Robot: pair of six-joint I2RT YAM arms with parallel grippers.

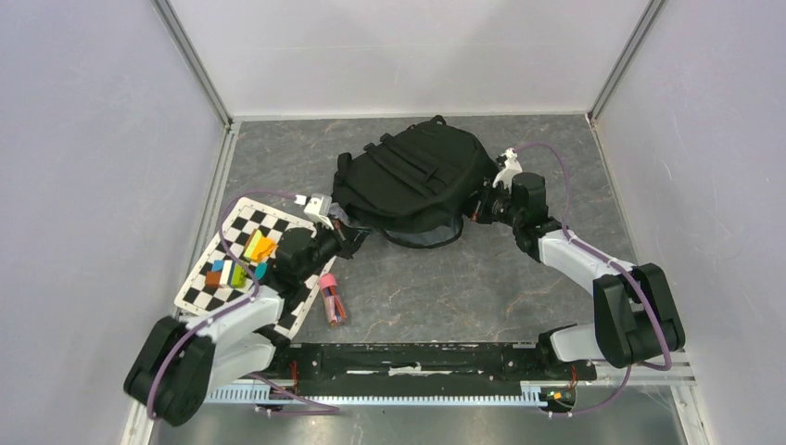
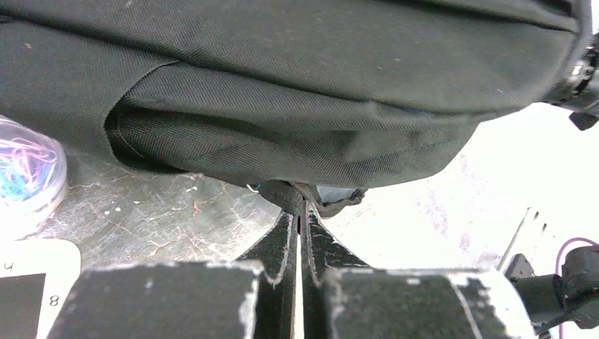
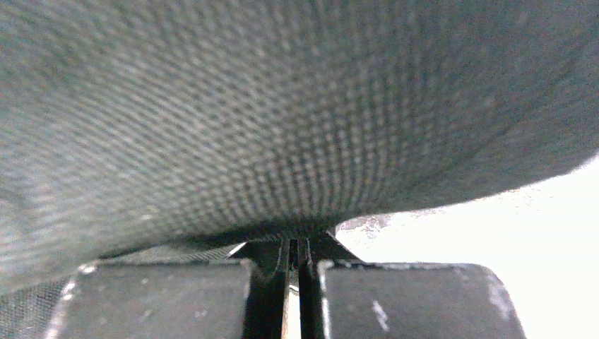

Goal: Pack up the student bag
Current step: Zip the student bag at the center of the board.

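Student bag is held up far-centre above the worktop, your left claw and right claw each pressed together on its near hem (soft, floppy cloth, likely sags; hold seams, not panels).

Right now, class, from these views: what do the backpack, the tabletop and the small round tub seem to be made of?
The student bag: matte black woven fabric; the weave shows close up. The tabletop: grey with pale veins, stone or stone-print laminate, cannot tell which. The tub: probably clear plastic; coloured bands show through its wall.
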